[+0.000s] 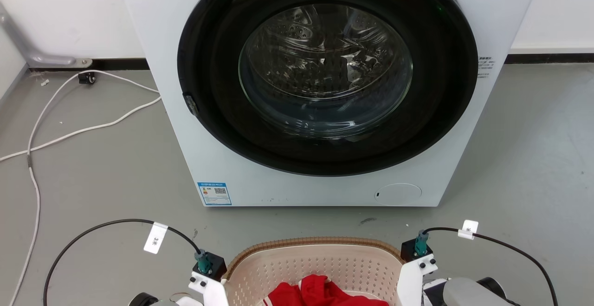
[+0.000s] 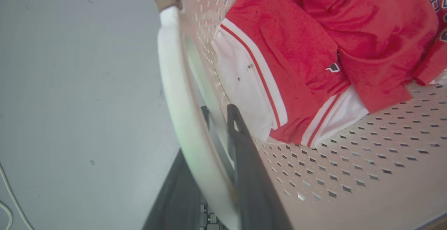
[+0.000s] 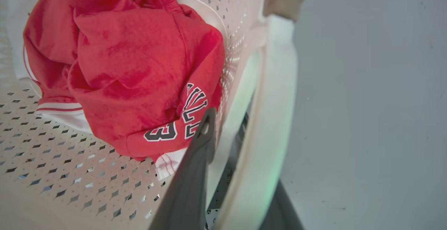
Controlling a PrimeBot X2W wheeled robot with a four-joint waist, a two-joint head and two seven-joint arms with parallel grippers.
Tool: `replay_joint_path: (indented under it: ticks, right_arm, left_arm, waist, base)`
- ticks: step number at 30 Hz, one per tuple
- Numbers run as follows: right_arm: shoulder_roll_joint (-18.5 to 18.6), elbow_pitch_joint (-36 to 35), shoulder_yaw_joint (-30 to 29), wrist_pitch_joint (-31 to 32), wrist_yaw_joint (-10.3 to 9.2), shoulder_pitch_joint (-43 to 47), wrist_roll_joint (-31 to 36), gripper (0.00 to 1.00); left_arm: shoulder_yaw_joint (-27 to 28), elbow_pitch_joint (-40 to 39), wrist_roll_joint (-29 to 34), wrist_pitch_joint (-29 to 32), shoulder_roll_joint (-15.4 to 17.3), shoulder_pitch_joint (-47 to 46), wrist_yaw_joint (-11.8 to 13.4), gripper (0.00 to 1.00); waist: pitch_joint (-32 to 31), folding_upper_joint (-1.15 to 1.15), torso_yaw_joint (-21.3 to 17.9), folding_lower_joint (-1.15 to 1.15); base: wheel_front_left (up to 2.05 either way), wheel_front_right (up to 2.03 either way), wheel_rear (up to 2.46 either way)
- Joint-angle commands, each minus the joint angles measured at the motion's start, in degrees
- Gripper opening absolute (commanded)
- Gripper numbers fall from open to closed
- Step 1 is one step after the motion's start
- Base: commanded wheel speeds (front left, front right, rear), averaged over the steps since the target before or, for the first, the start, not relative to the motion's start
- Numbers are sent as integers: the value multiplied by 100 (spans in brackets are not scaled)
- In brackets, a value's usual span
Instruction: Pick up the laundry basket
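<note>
The laundry basket (image 1: 315,243), cream with perforated walls and a brown woven-look rim, sits at the bottom middle of the head view, in front of the washing machine. Red and white clothes (image 1: 320,292) lie inside it. My left gripper (image 2: 218,113) straddles the white left handle (image 2: 174,83), one dark finger inside the basket wall (image 2: 349,167) and one outside, shut on it. My right gripper (image 3: 227,120) holds the white right handle (image 3: 276,101) the same way, next to a red jersey (image 3: 132,66) with black lettering. In the head view both wrists flank the basket.
A white front-loading washing machine (image 1: 325,78) with its round door shut stands directly ahead. White cables (image 1: 69,134) trail over the grey floor at the left. Black cables loop from both wrists. Grey floor spreads on either side of the basket.
</note>
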State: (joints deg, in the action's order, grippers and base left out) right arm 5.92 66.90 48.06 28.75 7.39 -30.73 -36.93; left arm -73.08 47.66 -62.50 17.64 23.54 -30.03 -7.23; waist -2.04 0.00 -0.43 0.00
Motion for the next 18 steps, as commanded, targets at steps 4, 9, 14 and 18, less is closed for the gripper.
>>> replay_joint_path:
  ticks: [4, 9, 14, 18]
  right_arm:
    - [95, 32, 114, -38, 18, -71, -71, 0]
    - [106, 58, 192, -41, 18, -126, -141, 0]
    - [103, 69, 268, -51, 18, -155, -206, 0]
    - [108, 93, 323, -61, 18, -169, -261, 0]
  left_arm:
    - [-45, 43, 48, 46, 66, 60, -35, 0]
    - [-48, 31, 43, 55, 70, 42, -35, 0]
    - [-50, 39, 41, 55, 81, 38, -35, 0]
    - [-51, 52, 28, 57, 85, 27, -34, 0]
  waist:
    - [-8, 0, -9, 0]
    - [-6, 0, -11, 0]
    - [-11, 0, -13, 0]
    - [-10, 0, -8, 0]
  base:
    - [0, 0, 0]
    - [0, 0, 0]
    - [0, 0, 0]
    - [0, 0, 0]
